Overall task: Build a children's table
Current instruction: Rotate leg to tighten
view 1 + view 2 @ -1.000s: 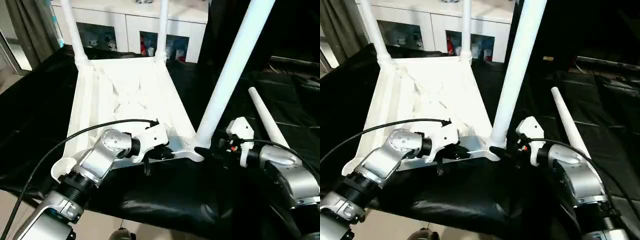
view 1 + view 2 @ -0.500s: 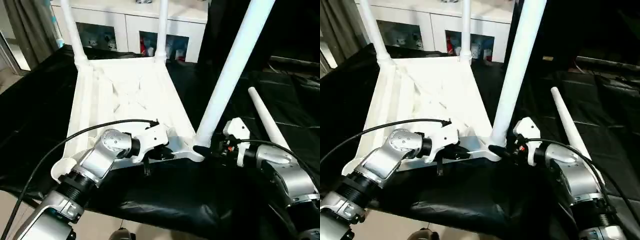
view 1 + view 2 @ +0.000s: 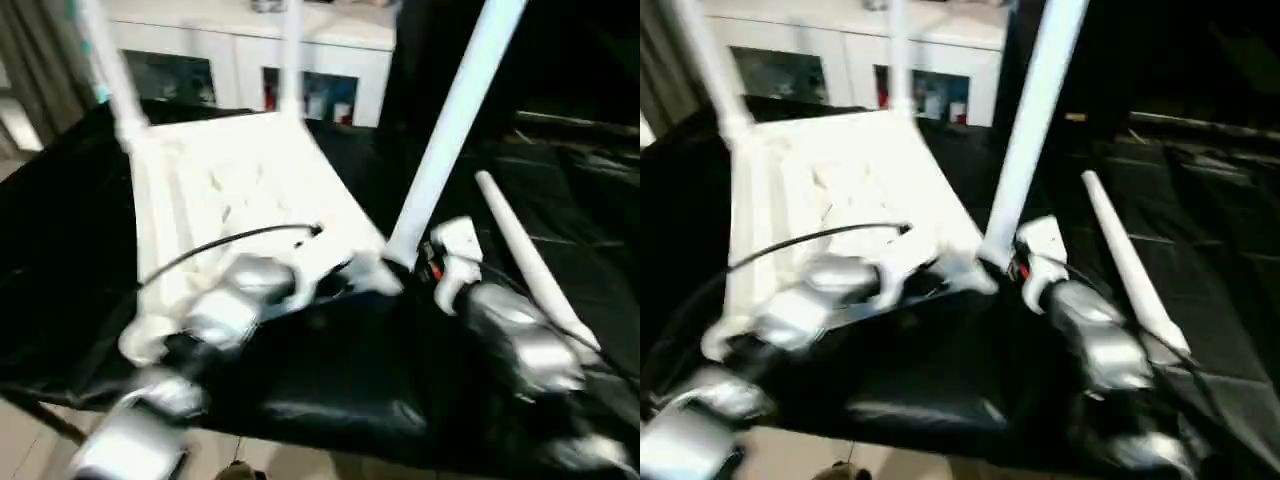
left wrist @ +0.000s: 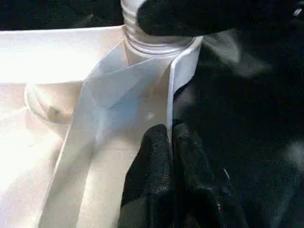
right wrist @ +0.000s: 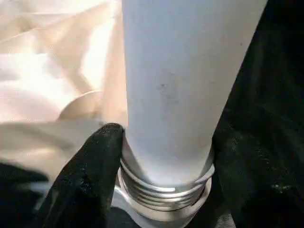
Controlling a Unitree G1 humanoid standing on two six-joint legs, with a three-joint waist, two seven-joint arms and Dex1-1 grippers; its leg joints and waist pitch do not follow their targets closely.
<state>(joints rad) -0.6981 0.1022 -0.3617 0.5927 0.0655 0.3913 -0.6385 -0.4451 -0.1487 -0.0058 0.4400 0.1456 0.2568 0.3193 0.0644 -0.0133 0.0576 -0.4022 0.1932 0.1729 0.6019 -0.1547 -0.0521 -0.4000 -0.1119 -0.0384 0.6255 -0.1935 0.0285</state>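
Seen from the robot's head, the upturned white tabletop (image 3: 240,190) lies on a black-draped surface (image 3: 330,380), two legs (image 3: 110,75) standing in its far corner sockets and a spare leg (image 3: 530,265) lying loose just beyond the right tool. The right tool (image 3: 412,272) sits at the foot of a third leg (image 3: 450,130) rising from the near corner; the left tool (image 3: 335,285) sits at the tabletop's near rim. From the left wrist, that tool's fingers (image 4: 156,161) are pinched shut on the thin rim wall, steadying the tabletop. From the right wrist, black fingers (image 5: 95,166) flank the leg above its exposed threaded collar (image 5: 164,192), gripping it. The step in hand looks to be seating this leg; next it likely needs turning until the threads disappear, the rim held firm.
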